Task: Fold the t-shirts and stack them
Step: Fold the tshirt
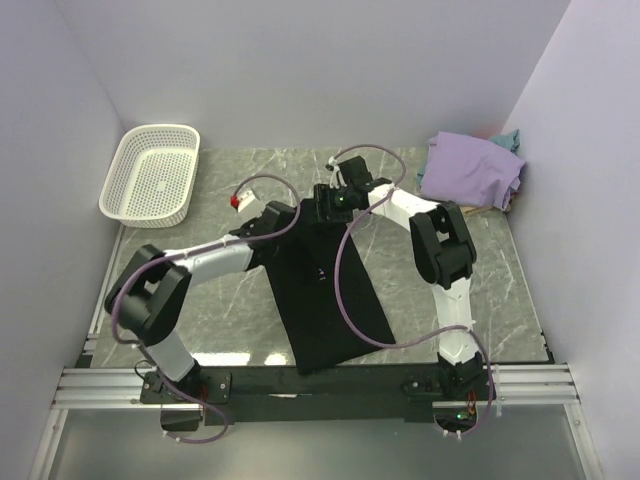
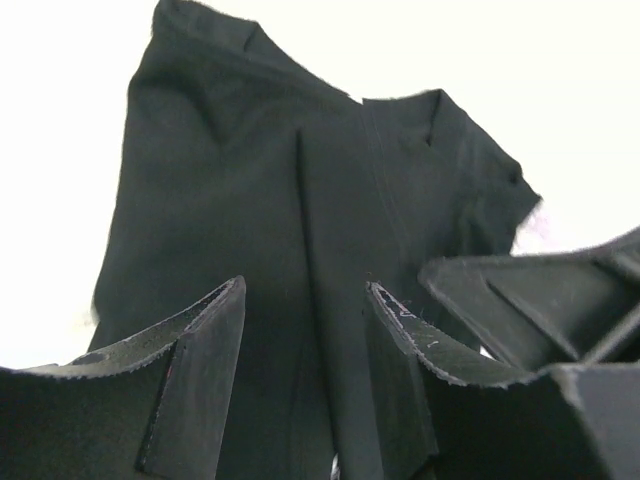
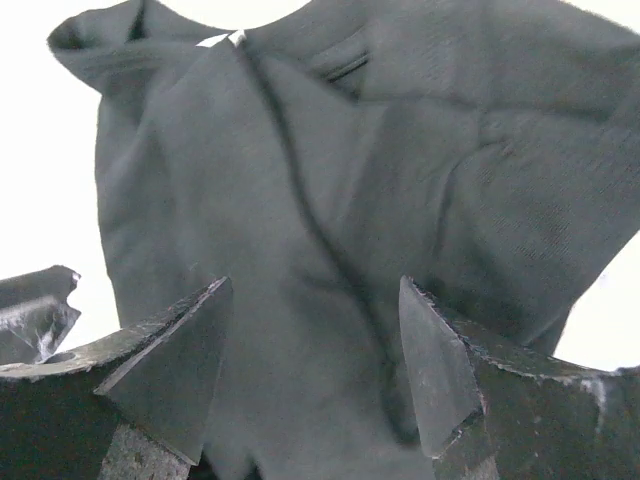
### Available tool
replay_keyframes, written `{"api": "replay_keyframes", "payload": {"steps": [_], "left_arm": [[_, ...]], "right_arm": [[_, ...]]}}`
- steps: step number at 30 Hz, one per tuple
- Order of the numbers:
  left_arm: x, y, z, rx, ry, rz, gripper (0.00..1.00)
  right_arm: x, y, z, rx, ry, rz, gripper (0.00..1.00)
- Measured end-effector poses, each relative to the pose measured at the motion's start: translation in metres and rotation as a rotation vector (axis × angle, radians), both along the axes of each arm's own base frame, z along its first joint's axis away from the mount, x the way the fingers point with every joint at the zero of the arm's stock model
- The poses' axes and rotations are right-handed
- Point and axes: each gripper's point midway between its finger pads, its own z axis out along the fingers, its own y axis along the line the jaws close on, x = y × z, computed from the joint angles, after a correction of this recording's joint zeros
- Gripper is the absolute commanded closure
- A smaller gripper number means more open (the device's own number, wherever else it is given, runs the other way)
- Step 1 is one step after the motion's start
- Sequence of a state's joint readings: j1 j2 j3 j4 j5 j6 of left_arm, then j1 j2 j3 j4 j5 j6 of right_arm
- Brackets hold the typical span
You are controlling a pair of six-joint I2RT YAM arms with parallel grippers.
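Both spread apart and pinching nothing, the left gripper [image 2: 305, 290] and right gripper [image 3: 315, 285] hover at the far end of the black cloth t-shirt [image 1: 325, 300], seemingly a half-folded strip right of the white perforated plastic basket [image 1: 118, 190], while the lavender t-shirt [image 1: 470, 170] and teal t-shirt [image 1: 510, 138] farther right are apparently already folded and stacked.

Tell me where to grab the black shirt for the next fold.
Take the shirt by its far end, one corner per gripper, coming down at a slant from above. It lies flat as a long narrow strip reaching the near edge, so the far end can probably fold back over it. The left gripper and right gripper are open over that end.
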State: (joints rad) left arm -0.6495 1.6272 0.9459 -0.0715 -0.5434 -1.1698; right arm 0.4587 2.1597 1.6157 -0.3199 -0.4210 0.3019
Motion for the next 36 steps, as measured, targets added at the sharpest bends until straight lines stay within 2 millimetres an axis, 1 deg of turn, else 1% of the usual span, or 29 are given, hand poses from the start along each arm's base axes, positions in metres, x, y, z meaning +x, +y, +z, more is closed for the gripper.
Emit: {"api": "replay_keyframes", "payload": {"steps": [4,8,11,15,20,23,30,32,36], "left_arm": [[0.026,0.0,-0.016,0.004,0.041,-0.007,0.42],[0.051,-0.01,-0.037,0.004,0.096,-0.045,0.41],[0.067,-0.018,-0.054,0.007,0.131,-0.075,0.41],[0.096,-0.031,-0.052,-0.008,0.123,-0.12,0.4],[0.121,-0.043,-0.052,0.003,0.123,-0.176,0.4],[0.139,-0.055,-0.051,0.012,0.12,-0.225,0.39],[0.17,-0.082,-0.047,0.037,0.105,-0.337,0.4],[0.173,-0.086,-0.048,0.038,0.101,-0.353,0.4],[0.17,-0.084,-0.048,0.047,0.093,-0.365,0.39]], "right_arm": [[0.012,-0.008,-0.013,0.015,0.043,-0.017,0.26],[0.02,-0.015,-0.011,0.025,0.055,-0.042,0.26],[0.025,-0.024,-0.012,0.032,0.065,-0.073,0.25],[0.033,-0.04,-0.015,0.038,0.081,-0.125,0.25],[0.041,-0.053,-0.016,0.046,0.084,-0.175,0.25],[0.044,-0.059,-0.016,0.039,0.076,-0.202,0.25],[0.045,-0.082,-0.018,-0.007,0.05,-0.284,0.24],[0.046,-0.088,-0.017,-0.01,0.049,-0.299,0.24],[0.048,-0.094,-0.015,0.001,0.036,-0.308,0.24]]}}
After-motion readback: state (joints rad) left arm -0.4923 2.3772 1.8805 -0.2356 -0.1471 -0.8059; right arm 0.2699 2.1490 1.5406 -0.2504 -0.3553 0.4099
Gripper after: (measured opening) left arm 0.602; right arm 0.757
